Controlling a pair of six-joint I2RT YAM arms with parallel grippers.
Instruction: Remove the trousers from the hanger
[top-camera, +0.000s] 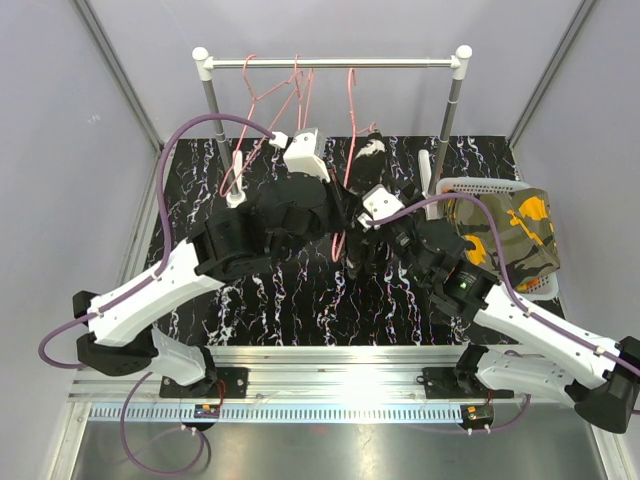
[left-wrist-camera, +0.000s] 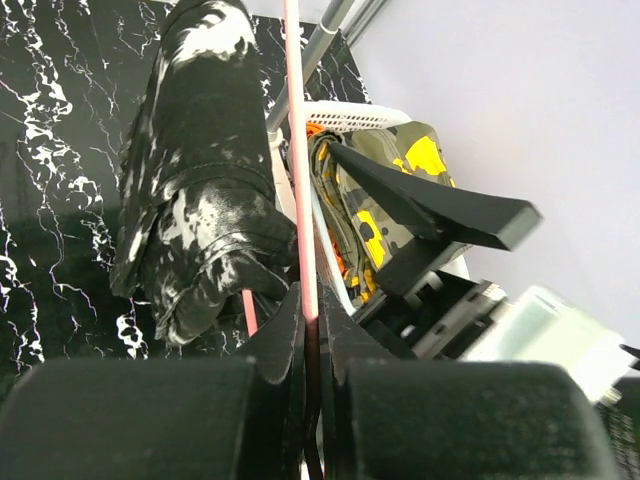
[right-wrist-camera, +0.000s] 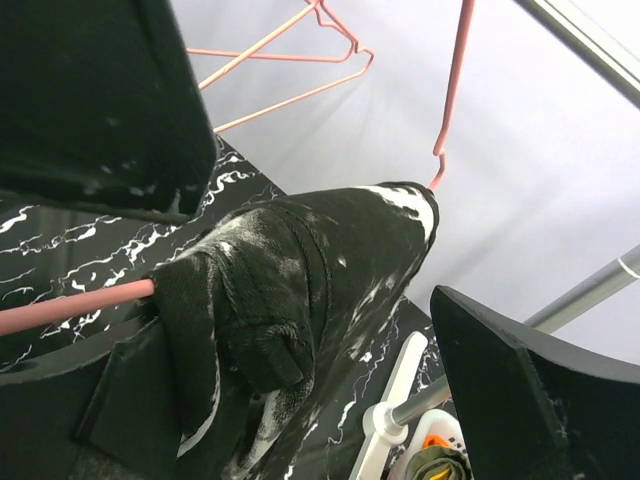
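Left tool clamped on pink hanger, right tool apart, black trousers hanging downward

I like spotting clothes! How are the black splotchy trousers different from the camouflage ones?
The black trousers are black with white splotches; the camouflage trousers are olive-brown with orange-yellow patches. The black ones hang over a pink hanger; the camouflage ones lie on the white basket. Both are soft cloth.

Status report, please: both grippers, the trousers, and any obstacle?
Left gripper shut on pink hanger. Right gripper open around black trousers, draped over that hanger. Camouflage trousers lie on basket; nothing seen blocking.
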